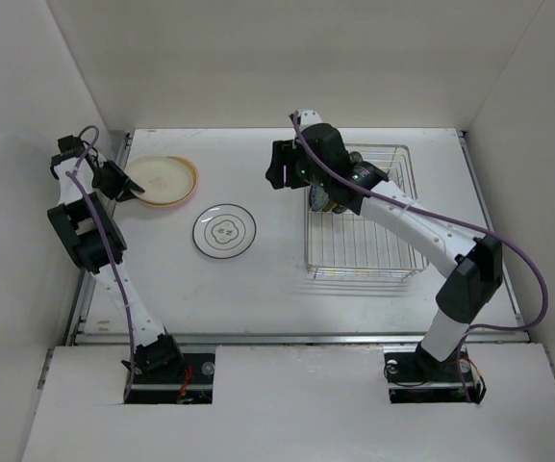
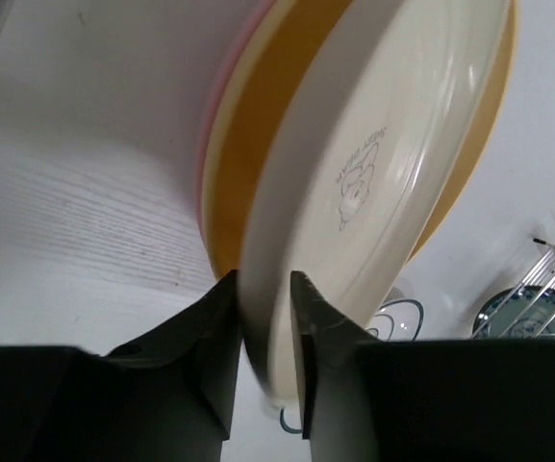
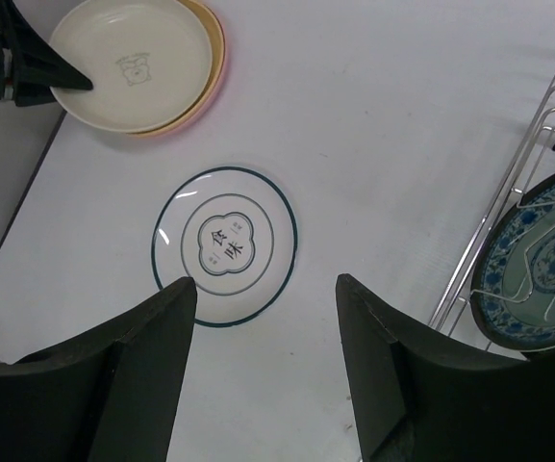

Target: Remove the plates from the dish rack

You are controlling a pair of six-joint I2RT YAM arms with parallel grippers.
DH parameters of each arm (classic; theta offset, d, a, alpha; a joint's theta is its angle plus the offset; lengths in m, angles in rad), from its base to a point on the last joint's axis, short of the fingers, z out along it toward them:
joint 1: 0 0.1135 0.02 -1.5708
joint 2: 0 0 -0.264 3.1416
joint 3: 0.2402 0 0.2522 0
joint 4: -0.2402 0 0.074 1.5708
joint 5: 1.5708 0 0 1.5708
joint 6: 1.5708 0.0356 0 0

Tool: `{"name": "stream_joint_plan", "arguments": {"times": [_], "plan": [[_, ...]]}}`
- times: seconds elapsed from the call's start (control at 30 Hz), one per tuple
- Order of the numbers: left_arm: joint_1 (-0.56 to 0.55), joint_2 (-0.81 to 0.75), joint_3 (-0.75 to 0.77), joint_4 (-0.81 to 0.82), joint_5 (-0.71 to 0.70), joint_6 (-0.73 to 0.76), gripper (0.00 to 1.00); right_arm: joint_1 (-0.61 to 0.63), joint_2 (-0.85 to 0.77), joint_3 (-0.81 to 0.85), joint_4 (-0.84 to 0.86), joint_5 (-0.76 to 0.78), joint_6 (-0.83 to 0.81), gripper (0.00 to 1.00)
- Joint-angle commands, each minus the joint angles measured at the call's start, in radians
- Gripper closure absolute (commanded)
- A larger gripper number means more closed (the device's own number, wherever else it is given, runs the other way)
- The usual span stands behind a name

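A cream plate [image 1: 159, 177] tops a stack on an orange-yellow plate [image 2: 258, 144] with a pink one [image 2: 221, 96] beneath, at the table's far left. My left gripper [image 2: 265, 308] is opening at the cream plate's [image 2: 383, 144] left rim. A white plate with a dark teal rim [image 1: 224, 232] lies flat mid-table. The dish rack [image 1: 364, 252] stands at the right with a small blue patterned plate [image 3: 537, 260] upright in it. My right gripper [image 3: 265, 281] hangs open and empty above the table, between the white plate [image 3: 224, 245] and the rack [image 3: 508, 192].
White walls close in the table at the left, back and right. The left arm's elbow [image 1: 85, 231] stands near the left wall. The right arm [image 1: 421, 231] reaches across the rack.
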Motion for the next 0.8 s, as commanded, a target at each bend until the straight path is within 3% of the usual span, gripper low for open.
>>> {"name": "stream_joint_plan", "arguments": {"times": [0.0,0.1,0.27,0.43,0.57,0.77], "plan": [[-0.006,0.010,0.055,-0.081,-0.046,0.069,0.76,0.006,-0.062,-0.004,0.008,0.022,-0.002,0.34],[-0.022,0.031,0.067,-0.171,-0.115,0.129,0.53,0.006,-0.062,-0.004,0.008,0.022,-0.011,0.34],[-0.092,0.041,0.104,-0.250,-0.284,0.248,0.43,0.006,-0.062,0.005,0.008,0.011,-0.011,0.34],[-0.145,0.051,0.151,-0.283,-0.497,0.295,0.41,0.006,-0.072,-0.004,0.008,0.002,-0.011,0.34],[-0.154,0.019,0.145,-0.283,-0.496,0.285,0.41,0.006,-0.093,-0.004,-0.021,0.028,-0.011,0.34],[-0.154,-0.097,0.095,-0.262,-0.453,0.275,0.41,-0.016,-0.113,0.081,-0.242,0.338,0.088,0.29]]}}
